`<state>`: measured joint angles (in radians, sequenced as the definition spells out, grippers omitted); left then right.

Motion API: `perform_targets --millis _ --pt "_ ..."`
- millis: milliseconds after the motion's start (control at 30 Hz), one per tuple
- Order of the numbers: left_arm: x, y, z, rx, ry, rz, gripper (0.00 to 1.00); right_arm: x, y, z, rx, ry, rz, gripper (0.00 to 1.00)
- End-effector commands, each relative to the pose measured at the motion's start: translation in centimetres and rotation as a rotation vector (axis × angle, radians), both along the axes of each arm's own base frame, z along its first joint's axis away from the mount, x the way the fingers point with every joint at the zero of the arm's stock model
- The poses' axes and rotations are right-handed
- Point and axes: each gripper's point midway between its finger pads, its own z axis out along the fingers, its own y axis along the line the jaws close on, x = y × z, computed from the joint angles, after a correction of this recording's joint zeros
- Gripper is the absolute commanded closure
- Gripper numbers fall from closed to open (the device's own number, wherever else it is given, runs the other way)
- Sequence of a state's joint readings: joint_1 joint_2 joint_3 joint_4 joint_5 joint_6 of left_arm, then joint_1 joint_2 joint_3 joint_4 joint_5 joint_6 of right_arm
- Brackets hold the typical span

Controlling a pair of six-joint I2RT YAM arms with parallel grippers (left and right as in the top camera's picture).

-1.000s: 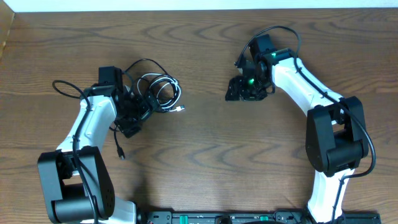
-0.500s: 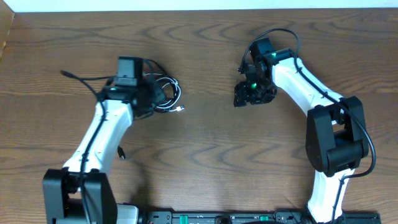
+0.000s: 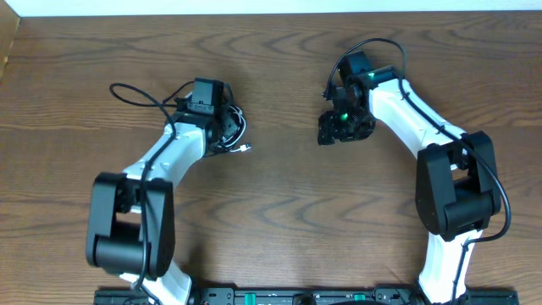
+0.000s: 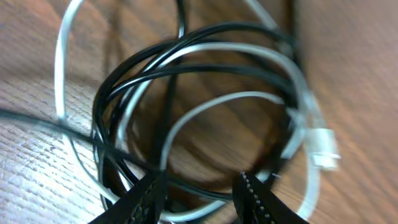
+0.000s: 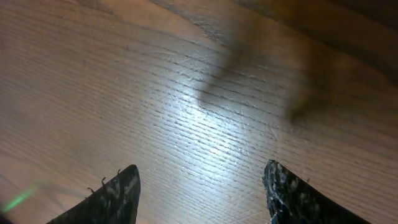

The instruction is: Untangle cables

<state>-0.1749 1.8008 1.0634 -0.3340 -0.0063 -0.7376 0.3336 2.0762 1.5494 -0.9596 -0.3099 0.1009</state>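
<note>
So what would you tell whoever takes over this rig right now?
Left gripper: jaws part-closed around strands at the bundle's edge. A firm pinch can't be confirmed.
Right gripper: open, empty, over bare table, apart from the cables.
Cables: black cable and white cable lie coiled together in one bundle under the left gripper, left of the table's centre.
Done: nothing separated yet.
Left: pull the two cords apart. The right gripper could probably come over to hold one.
</note>
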Motion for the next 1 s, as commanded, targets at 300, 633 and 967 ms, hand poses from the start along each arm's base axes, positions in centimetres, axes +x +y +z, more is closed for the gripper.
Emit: perform_targets --millis 300,633,967 --pt "-3.3 -7.9 -1.5 -0.338 0.110 -0.488 0.86 -0.1 1.1 0.5 -0.035 -0.048 0.053 0.40" --pt "-4.5 -10.3 3.8 -0.460 0.074 -0.645 0.85 0.5 -2.0 0.5 -0.047 -0.020 -0.006 0.39" --pt "-4.1 -10.3 6.2 -0.297 -0.006 -0.670 0.73 1.4 -4.6 0.0 -0.074 -0.026 -0.065 0.42"
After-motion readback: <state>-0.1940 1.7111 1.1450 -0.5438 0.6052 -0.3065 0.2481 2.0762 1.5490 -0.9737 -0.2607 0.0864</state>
